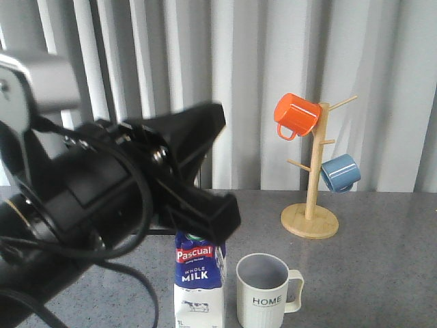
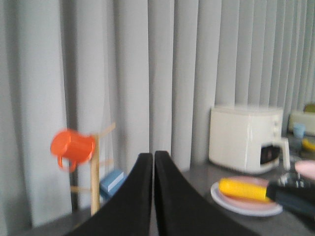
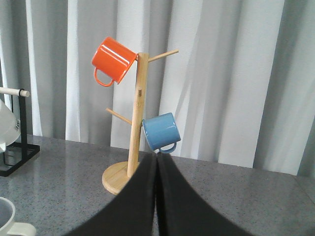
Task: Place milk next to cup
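An orange mug [image 1: 296, 114] and a blue mug [image 1: 340, 172] hang on a wooden mug tree [image 1: 311, 202] on the grey counter [image 1: 382, 273], before pale vertical blinds [image 1: 259, 68]; elsewhere, a cream toaster [image 2: 246, 138] stands behind a plate [image 2: 246, 199].

I count one milk carton [image 1: 199, 283] and one pale cup [image 1: 263, 292] with HOME on it. There is one wooden mug tree [image 1: 311, 179], and two mugs hang on it: one orange mug [image 1: 296, 115] and one blue mug [image 1: 340, 172]. I also see one white toaster [image 2: 245, 138] and one plate [image 2: 244, 199] with one yellow thing [image 2: 242, 189] on it.
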`<control>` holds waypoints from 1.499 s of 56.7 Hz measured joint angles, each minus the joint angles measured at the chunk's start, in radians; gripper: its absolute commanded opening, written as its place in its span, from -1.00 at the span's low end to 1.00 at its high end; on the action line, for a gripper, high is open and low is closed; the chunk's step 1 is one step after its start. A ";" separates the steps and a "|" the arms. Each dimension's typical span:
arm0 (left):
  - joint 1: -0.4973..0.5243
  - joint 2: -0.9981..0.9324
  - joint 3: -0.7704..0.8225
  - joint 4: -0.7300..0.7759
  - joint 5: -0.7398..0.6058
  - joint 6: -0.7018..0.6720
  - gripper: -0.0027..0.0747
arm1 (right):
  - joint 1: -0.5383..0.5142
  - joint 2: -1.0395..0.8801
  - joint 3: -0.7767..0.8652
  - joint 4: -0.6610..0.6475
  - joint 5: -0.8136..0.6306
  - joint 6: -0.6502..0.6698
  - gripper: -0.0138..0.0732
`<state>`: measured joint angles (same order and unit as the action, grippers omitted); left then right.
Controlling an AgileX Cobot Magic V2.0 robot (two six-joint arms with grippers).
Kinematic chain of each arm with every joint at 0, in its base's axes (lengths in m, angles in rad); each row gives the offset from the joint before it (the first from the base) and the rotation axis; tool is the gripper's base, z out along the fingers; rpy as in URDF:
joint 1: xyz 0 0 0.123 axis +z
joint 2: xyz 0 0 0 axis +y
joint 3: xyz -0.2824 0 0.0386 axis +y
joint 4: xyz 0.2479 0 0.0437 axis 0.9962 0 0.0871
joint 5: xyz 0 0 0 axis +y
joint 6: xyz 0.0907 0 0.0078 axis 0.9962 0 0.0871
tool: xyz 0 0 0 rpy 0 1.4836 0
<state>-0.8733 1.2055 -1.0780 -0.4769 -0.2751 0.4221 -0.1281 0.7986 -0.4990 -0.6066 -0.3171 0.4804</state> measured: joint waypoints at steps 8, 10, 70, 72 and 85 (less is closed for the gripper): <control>0.158 0.002 0.087 -0.041 0.156 -0.098 -0.95 | 0.000 0.000 0.000 0.000 0.000 0.000 -0.70; 0.201 0.002 0.112 -0.051 0.168 -0.115 -0.95 | 0.000 0.000 0.000 0.000 0.000 0.000 -0.70; 0.748 -0.448 0.382 0.138 0.375 -0.162 -0.95 | 0.000 0.000 0.000 0.000 0.000 0.000 -0.70; 0.748 -0.466 0.410 0.182 0.367 -0.218 -0.95 | 0.000 0.000 0.000 0.000 0.000 0.000 -0.70; 0.748 -0.649 0.745 0.610 0.161 -0.711 -0.95 | 0.000 0.000 0.000 0.000 0.000 0.000 -0.70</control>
<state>-0.1257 0.5562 -0.3333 0.1333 -0.1137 -0.2885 -0.1281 0.7986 -0.4990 -0.6066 -0.3171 0.4804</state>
